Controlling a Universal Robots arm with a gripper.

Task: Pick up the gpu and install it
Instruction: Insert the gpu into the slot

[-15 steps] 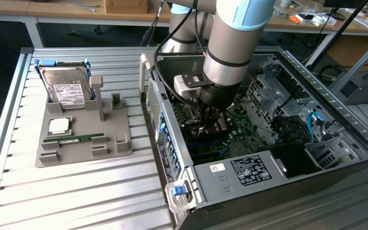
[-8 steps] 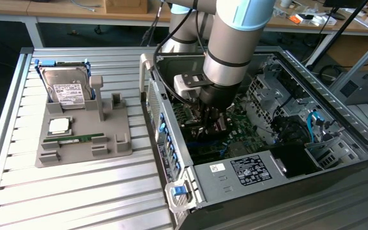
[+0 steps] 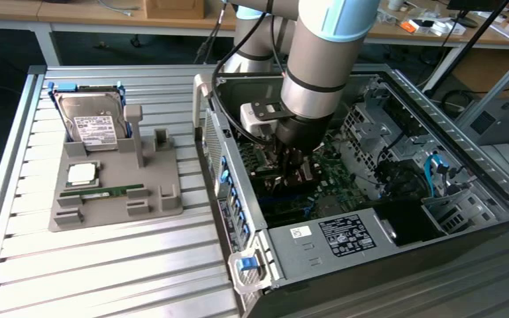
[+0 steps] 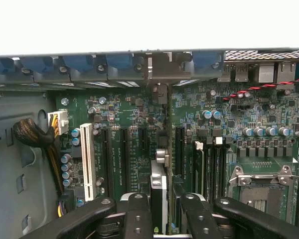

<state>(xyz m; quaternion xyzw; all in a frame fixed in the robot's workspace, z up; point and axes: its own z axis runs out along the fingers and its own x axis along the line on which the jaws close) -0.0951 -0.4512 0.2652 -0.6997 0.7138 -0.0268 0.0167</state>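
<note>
Inside the case (image 3: pixel 466 142), my pincer (image 4: pixel 162 209) clamps the gpu (image 4: pixel 158 191) edge-on above the motherboard (image 4: pixel 134 134); card's stiff, light, fragile, so grip the edges.

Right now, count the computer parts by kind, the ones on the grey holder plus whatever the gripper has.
hard drive: 1
CPU: 1
memory stick: 1
gpu, held in the gripper: 1
Total: 4
</note>
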